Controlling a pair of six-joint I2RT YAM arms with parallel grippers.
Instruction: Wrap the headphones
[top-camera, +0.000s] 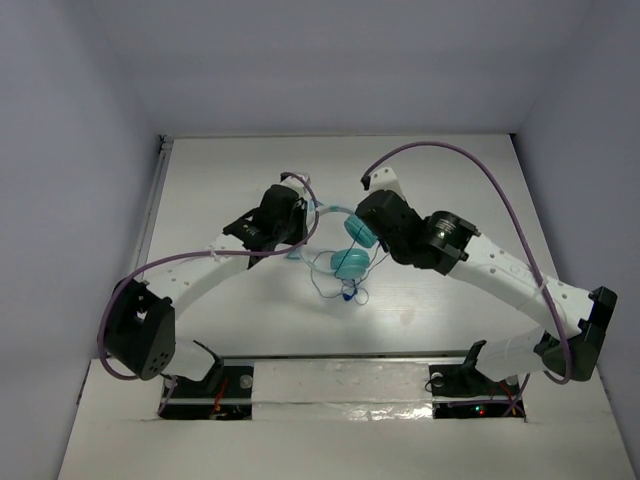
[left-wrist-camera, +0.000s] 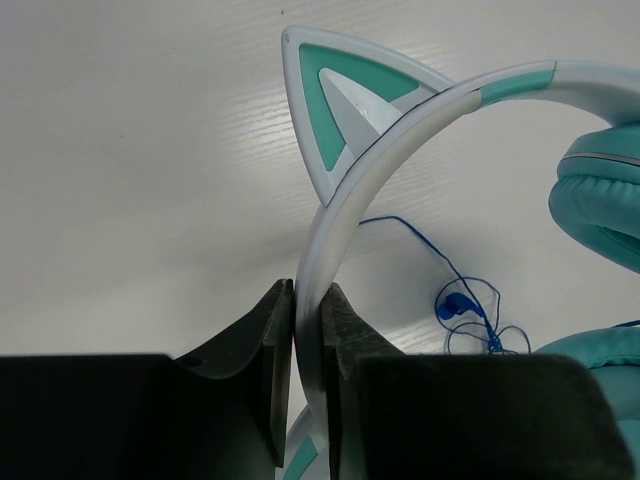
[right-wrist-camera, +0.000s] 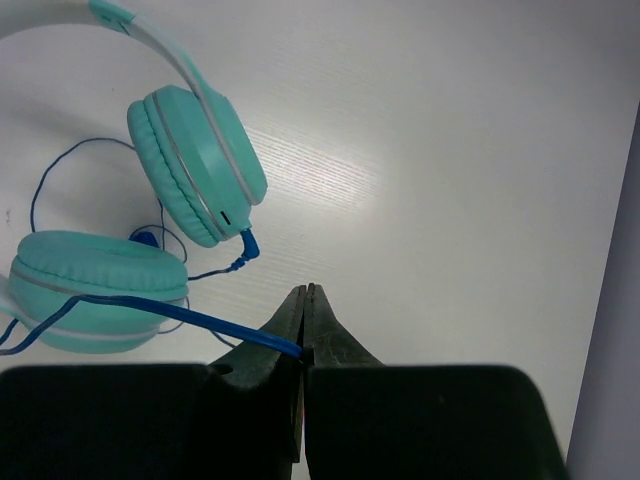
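Note:
The teal headphones (top-camera: 351, 262) are held up over the white table between my two arms. In the left wrist view my left gripper (left-wrist-camera: 307, 295) is shut on the pale headband (left-wrist-camera: 400, 125), just below a cat-ear point (left-wrist-camera: 340, 95). Two teal earcups show at the right. In the right wrist view my right gripper (right-wrist-camera: 305, 292) is shut on the blue cord (right-wrist-camera: 200, 318), which runs taut to the left across the nearer of the two earcups (right-wrist-camera: 95, 285). The other earcup (right-wrist-camera: 195, 165) carries the cord's plug. Loose loops of cord (left-wrist-camera: 470, 305) lie on the table by the earcups.
Thick purple robot cables (top-camera: 480, 170) arch over both arms. Grey walls close the table at the back and sides. The arm bases (top-camera: 215, 385) stand at the near edge. The table's right edge (right-wrist-camera: 610, 260) shows at the far right of the right wrist view.

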